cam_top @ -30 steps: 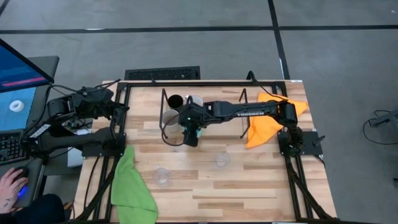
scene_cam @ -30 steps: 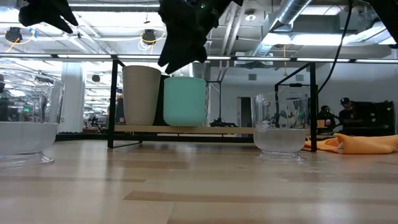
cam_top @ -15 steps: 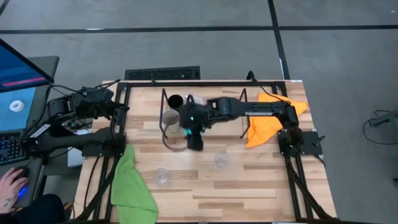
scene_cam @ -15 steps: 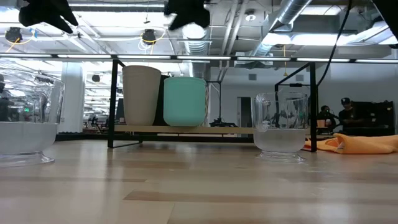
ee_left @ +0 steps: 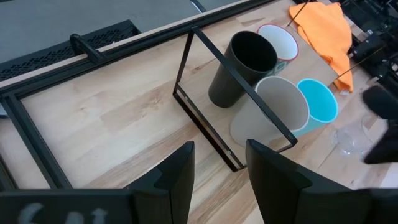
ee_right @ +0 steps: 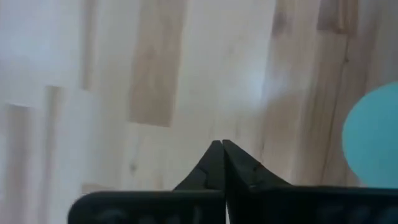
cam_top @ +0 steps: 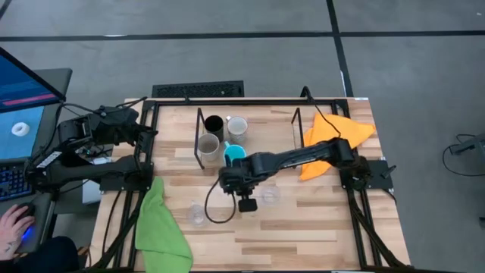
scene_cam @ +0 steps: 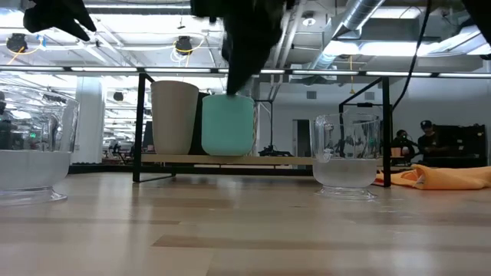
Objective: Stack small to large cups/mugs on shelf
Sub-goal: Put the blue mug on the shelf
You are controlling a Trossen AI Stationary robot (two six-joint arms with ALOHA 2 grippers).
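Four mugs are counted on the shelf (cam_top: 201,161) at the far middle of the worktop (cam_top: 318,227): black mug (cam_top: 214,123), white mug (cam_top: 238,126), beige mug (cam_top: 209,145) and blue mug (cam_top: 234,155); two glass cups are left on the worktop, one (cam_top: 198,215) near left and one (cam_top: 267,194) just right of the right claw (cam_top: 246,203). The right claw is held empty above the worktop with fingers pressed together, while the left claw (ee_left: 219,180) is parked off the left edge, fingers apart. The glass cups are judged light, rigid, slippery and breakable, best pinched gently across the rim wall.
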